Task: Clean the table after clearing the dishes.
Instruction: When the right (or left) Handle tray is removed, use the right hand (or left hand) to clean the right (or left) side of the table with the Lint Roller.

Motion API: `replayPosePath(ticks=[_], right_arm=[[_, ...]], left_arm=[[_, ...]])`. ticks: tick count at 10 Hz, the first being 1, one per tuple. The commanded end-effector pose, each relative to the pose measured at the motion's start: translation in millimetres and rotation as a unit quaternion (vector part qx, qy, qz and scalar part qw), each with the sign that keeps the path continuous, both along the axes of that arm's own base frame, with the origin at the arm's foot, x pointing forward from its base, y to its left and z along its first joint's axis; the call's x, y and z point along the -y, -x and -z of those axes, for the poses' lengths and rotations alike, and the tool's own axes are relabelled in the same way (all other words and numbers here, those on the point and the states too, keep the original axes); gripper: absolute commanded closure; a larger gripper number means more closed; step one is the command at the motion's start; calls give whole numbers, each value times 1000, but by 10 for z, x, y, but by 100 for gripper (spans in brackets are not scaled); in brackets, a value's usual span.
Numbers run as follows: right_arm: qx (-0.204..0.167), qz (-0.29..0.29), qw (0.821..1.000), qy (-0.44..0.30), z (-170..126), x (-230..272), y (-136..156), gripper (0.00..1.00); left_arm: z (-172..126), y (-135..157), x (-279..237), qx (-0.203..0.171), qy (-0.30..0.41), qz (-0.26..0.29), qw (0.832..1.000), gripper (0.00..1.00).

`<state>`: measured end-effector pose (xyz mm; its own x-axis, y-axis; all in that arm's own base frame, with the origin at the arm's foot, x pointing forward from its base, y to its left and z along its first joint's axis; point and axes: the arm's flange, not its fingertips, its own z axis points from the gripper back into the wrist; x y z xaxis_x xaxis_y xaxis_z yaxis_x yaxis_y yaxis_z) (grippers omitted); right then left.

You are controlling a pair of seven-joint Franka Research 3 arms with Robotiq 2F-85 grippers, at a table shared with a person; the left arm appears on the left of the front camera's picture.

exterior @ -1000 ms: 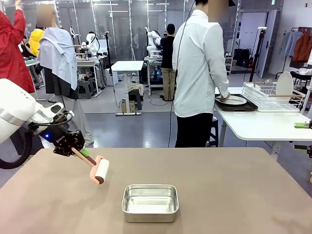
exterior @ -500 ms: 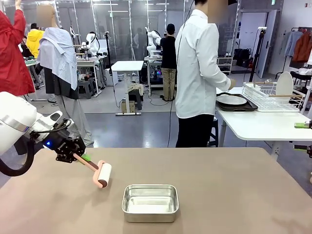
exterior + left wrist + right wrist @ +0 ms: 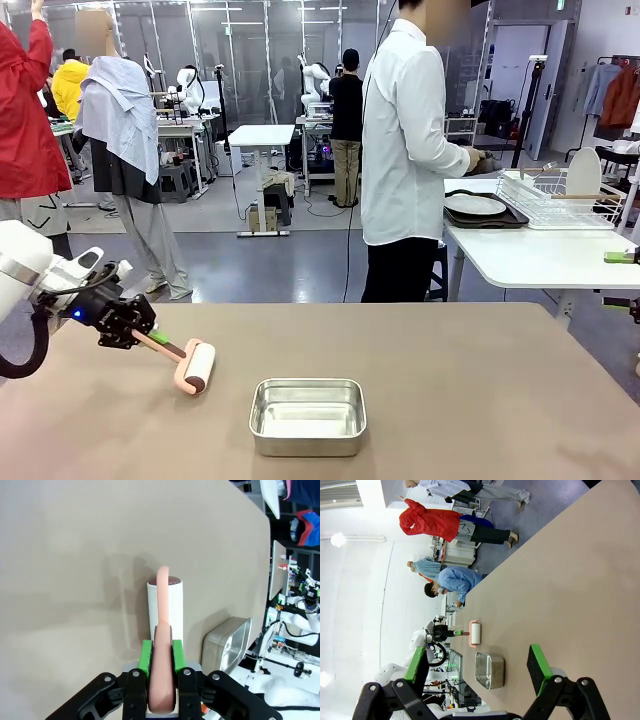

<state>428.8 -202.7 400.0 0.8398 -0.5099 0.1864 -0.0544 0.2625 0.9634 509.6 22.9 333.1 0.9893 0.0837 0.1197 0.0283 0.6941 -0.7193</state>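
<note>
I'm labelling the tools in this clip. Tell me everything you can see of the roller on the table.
The roller is a lint-roller style tool: a white drum on a pale pink, plastic-looking frame that curves round one end into a straight pink handle. The left gripper has its jaws shut on the handle, green pads on either side. The drum appears to rest on the table, to the left of the steel tray and apart from it, with the handle sloping up to the gripper.

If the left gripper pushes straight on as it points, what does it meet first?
Likely the bare table, via the lint roller the left gripper holds; the steel tray sits aside.
</note>
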Motion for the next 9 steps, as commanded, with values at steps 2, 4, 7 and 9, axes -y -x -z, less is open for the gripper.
replayPosePath(ticks=[2,4,7,9], right_arm=[[0,-5,1000,3,-34,-9,21,0],[0,-5,1000,3,-34,-9,21,0],[0,-5,1000,3,-34,-9,21,0],[0,-5,1000,3,-34,-9,21,0]], left_arm=[[224,-3,-438,11,-32,3,999,79],[166,57,-759,7,-46,-14,999,79],[37,149,-1218,-6,-81,-31,996,79],[-96,234,-1465,-9,-112,-42,993,79]])
